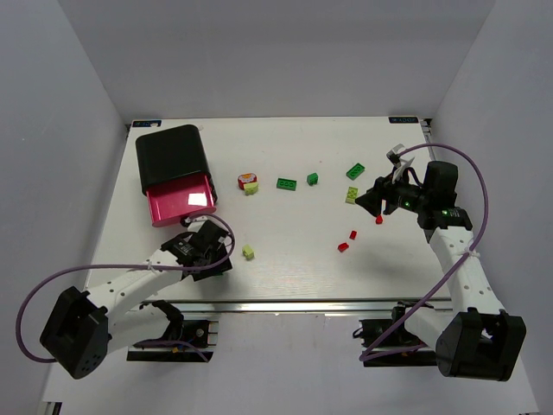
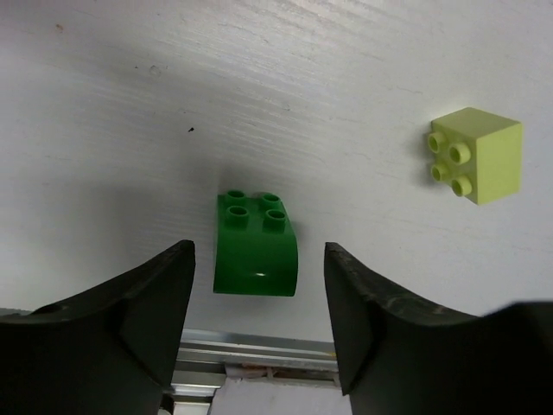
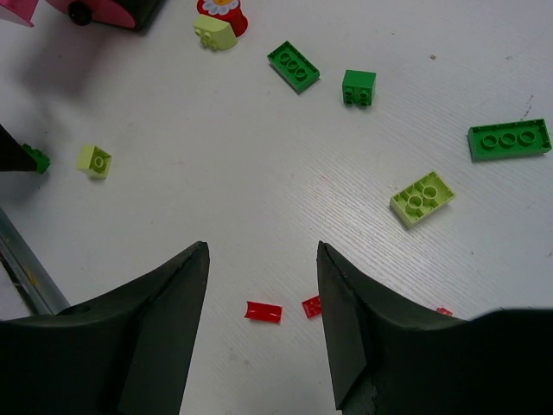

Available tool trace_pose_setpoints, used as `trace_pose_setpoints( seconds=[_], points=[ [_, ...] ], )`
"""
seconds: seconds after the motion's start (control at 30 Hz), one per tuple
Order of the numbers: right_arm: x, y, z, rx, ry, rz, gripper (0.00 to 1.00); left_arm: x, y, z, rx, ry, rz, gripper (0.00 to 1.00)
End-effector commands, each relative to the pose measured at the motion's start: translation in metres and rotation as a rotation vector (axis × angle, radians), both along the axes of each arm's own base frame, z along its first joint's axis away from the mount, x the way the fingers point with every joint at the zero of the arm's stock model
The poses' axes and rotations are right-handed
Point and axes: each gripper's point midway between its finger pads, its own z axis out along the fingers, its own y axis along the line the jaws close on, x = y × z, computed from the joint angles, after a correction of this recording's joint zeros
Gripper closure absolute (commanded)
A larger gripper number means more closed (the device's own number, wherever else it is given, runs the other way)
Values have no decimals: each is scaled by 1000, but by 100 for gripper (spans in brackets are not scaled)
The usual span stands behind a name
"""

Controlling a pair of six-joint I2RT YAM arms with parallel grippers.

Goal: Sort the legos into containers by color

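Green brick (image 2: 256, 255): we see four studs at its far end and a rounded face toward the wrist; its longer side runs in line with the fingers.
Brick against left gripper (image 2: 257, 268): it lies on the table (image 1: 285, 277) between the two fingers, with a gap showing on each side, near the table's front edge.
Left gripper state: fingers apart, touching nothing.
Lime cube (image 2: 477, 154): studs turned sideways toward the green brick, well off to the right of the fingers.
Right gripper (image 3: 262, 259): fingers apart, nothing between them.
Red pieces (image 3: 263, 312): we count three tiny ones on the table just under the right fingers.
Other legos: a green plate (image 3: 293, 67), a green block (image 3: 359, 87), a long green plate (image 3: 509, 139) and a lime plate (image 3: 422, 198) lie scattered mid-table, each at its own slant.
Containers: one magenta drawer (image 1: 180, 201) stands pulled out of the black housing (image 1: 173, 154) at far left.
Writing: small dark tags (image 1: 402, 119) on the far table edge, too small for us to read.
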Motion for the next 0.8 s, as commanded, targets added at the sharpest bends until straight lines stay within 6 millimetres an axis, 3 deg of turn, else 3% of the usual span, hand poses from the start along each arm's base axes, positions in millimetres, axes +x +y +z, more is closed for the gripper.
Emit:
trace_pose_setpoints(
  seconds=[0.0, 0.17, 0.27, 0.3, 0.37, 0.4, 0.47, 0.53, 0.63, 0.67, 0.7, 0.77],
  points=[
    [-1, 3, 13, -1, -48, 23, 41, 15, -3, 7, 21, -72, 17, 31],
    [0, 2, 13, -2, -49, 19, 41, 17, -6, 0, 41, -72, 8, 39],
    [-1, 2, 12, -2, -46, 19, 41, 17, -6, 0, 55, -74, 4, 52],
    [0, 2, 13, -3, -48, 18, 41, 18, -6, 0, 57, -74, 5, 62],
    [-1, 2, 13, -4, -49, 17, 41, 17, -8, 2, 58, -75, -5, 70],
    [-1, 2, 12, -4, -46, 17, 41, 19, -10, 6, 51, -83, -5, 80],
    [-1, 2, 14, -5, -52, 17, 41, 17, -15, 10, 36, -77, -32, 87],
    [-1, 2, 14, -6, -53, 18, 41, 22, -32, 27, -12, -120, -130, 95],
    [-1, 2, 13, -6, -51, 18, 41, 20, -71, 58, -169, -200, -390, 97],
    [-1, 2, 13, -6, -55, 21, 41, 4, -93, 68, -286, -176, -519, 97],
    [-1, 2, 14, -5, -54, 21, 41, 1, -105, 83, -334, -197, -597, 97],
    [-2, 3, 14, -4, -56, 25, 41, -8, -111, 94, -357, -189, -714, 100]
  ],
)
